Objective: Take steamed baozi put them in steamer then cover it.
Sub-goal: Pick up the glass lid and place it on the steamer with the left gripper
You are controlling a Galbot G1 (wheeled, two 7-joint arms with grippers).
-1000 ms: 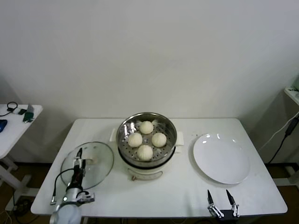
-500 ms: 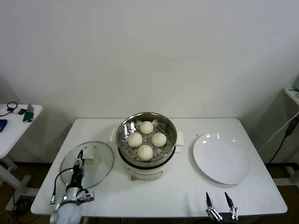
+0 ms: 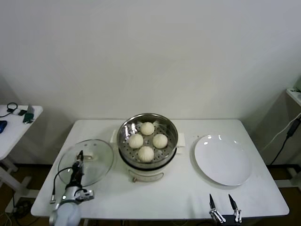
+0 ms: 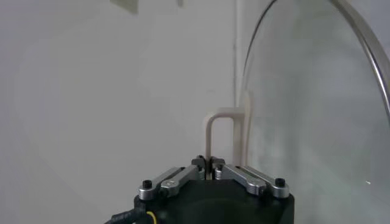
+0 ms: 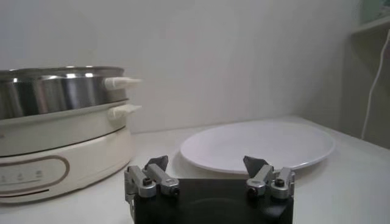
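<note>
1. Left end effector [image 3: 80,155] is clenched on the cover's [image 3: 87,162] handle [image 4: 222,131].
2. The steamer [image 3: 147,141], holding four baozi [image 3: 146,153], lies to its right.
3. Right end effector [image 3: 221,201] idles, released, at the worktop's [image 3: 178,193] near edge.

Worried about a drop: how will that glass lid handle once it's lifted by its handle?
The cover looks stiff, glass in a metal rim, so probably fragile if dropped. The left gripper is shut on its thin handle, a narrow hold, so the wide disc may swing or tilt. It likely feels heavy for that grip.
</note>
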